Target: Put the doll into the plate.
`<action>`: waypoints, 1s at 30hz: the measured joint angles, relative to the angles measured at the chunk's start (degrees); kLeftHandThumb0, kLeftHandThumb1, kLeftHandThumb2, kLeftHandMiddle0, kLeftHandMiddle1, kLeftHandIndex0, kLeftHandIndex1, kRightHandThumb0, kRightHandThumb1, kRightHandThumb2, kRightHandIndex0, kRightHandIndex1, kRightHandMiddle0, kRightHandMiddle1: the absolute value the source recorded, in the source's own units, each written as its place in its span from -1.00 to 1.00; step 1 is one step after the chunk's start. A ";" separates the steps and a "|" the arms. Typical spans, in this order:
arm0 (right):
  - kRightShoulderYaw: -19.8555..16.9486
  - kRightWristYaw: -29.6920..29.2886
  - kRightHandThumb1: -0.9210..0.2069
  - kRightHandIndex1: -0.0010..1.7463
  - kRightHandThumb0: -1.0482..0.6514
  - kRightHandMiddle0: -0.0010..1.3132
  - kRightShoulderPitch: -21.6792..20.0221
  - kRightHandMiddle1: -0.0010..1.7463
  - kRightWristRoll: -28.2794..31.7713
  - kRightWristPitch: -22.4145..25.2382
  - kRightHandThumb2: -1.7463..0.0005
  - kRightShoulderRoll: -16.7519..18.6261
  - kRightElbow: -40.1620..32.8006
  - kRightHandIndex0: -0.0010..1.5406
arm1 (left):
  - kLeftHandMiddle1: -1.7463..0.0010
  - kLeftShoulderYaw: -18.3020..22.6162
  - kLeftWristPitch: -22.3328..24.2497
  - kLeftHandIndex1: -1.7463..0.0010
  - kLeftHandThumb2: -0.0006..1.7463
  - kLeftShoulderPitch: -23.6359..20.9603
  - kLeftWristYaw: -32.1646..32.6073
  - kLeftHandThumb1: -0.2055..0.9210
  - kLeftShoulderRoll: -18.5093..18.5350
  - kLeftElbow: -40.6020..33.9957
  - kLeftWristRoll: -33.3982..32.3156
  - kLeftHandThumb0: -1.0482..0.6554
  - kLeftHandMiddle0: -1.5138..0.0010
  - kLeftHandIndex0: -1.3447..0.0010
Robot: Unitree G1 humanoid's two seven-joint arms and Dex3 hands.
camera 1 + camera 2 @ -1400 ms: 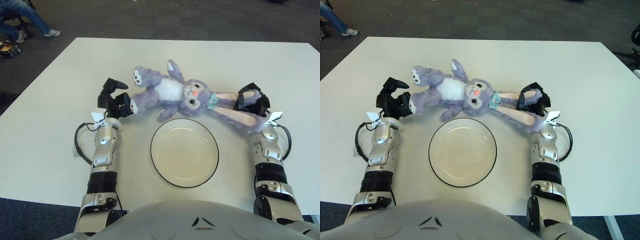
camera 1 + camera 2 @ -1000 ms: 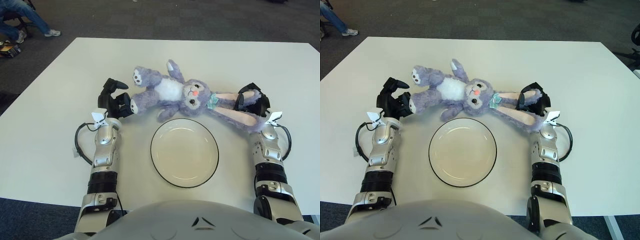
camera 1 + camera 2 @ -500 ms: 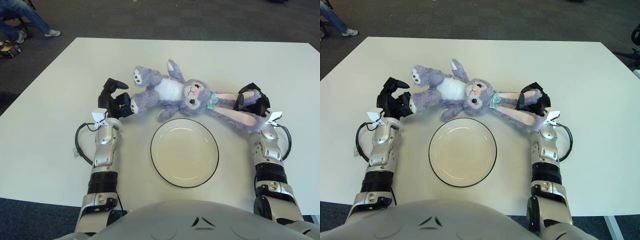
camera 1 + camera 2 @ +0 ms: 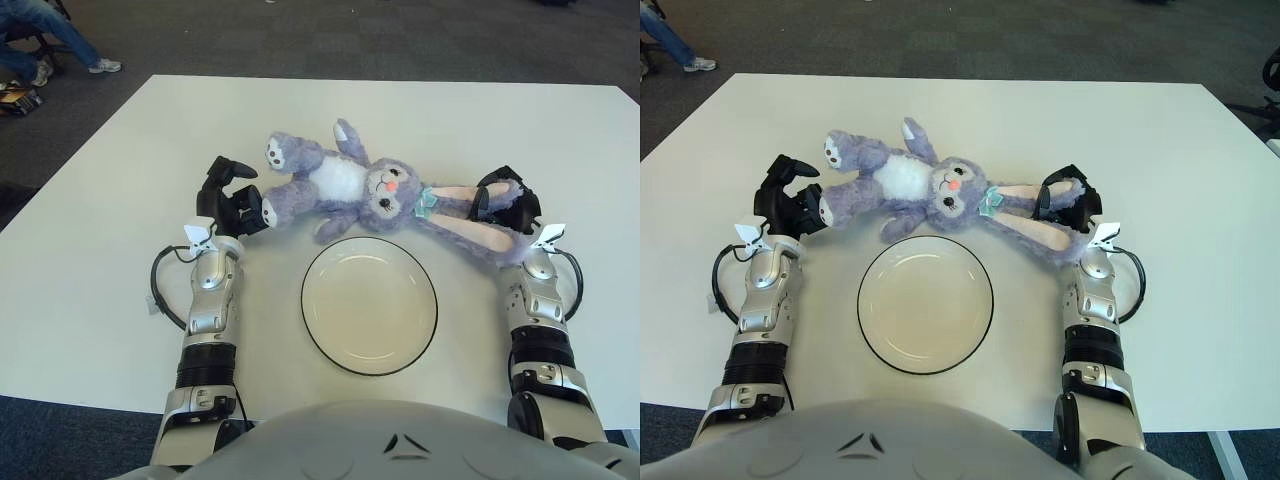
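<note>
A purple bunny doll lies on its back on the white table, feet to the left and long ears to the right. Just in front of it sits a white plate with a dark rim and nothing in it. My left hand is at the doll's lower foot, fingers closed beside it. My right hand is curled over the tips of the pink-lined ears. The doll is entirely outside the plate, its lower arm close to the far rim.
The table runs wide to the left, right and back, with dark carpet beyond its edges. A person's legs show on the floor at the far left. Black cables loop beside both wrists.
The left hand has stayed still at the doll's foot. The doll, the plate and the right hand stay where they were.
</note>
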 measured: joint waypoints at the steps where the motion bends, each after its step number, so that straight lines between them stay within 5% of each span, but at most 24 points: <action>1: -0.15 -0.10 -0.58 1.00 -0.35 -0.45 0.19 0.99 0.03 -0.32 -0.04 0.07 -0.11 0.23 | -1.00 0.00 0.00 -1.00 0.49 0.00 0.01 -0.05 -0.01 0.00 0.01 -0.33 -0.72 0.10; 5: -0.69 -0.64 -0.91 1.00 -0.68 -0.69 0.68 0.90 -0.01 -1.35 -0.01 0.18 -0.16 0.13 | -1.00 0.00 0.02 -1.00 0.48 0.01 0.01 -0.04 -0.02 -0.02 0.01 -0.33 -0.71 0.11; 13: -1.67 -4.29 -1.00 1.00 -0.84 -0.97 0.92 0.70 -2.77 -3.35 -0.16 -0.45 -0.16 -0.10 | -1.00 0.01 0.08 -1.00 0.48 0.00 0.01 -0.04 -0.07 -0.01 -0.01 -0.33 -0.68 0.11; 15: -1.98 -5.08 -1.00 0.93 -0.86 -0.99 0.92 0.59 -3.38 -3.39 -0.19 -0.85 -0.19 -0.44 | -1.00 0.01 0.08 -1.00 0.48 0.00 0.01 -0.04 -0.08 -0.01 0.00 -0.33 -0.68 0.11; 24: -4.09 -6.00 -1.00 -0.11 -0.89 -1.00 1.41 -0.10 -3.79 -2.34 -0.23 -3.82 -2.15 -0.75 | -1.00 0.02 0.05 -1.00 0.49 -0.02 0.01 -0.05 -0.19 0.07 -0.01 -0.33 -0.69 0.10; 30: -6.56 -4.57 -1.00 -0.19 -0.88 -1.00 1.16 -0.13 -2.76 -0.97 -0.19 -7.62 -1.67 -0.72 | -1.00 0.03 -0.01 -1.00 0.49 -0.09 0.01 -0.05 -0.30 0.18 -0.02 -0.33 -0.70 0.10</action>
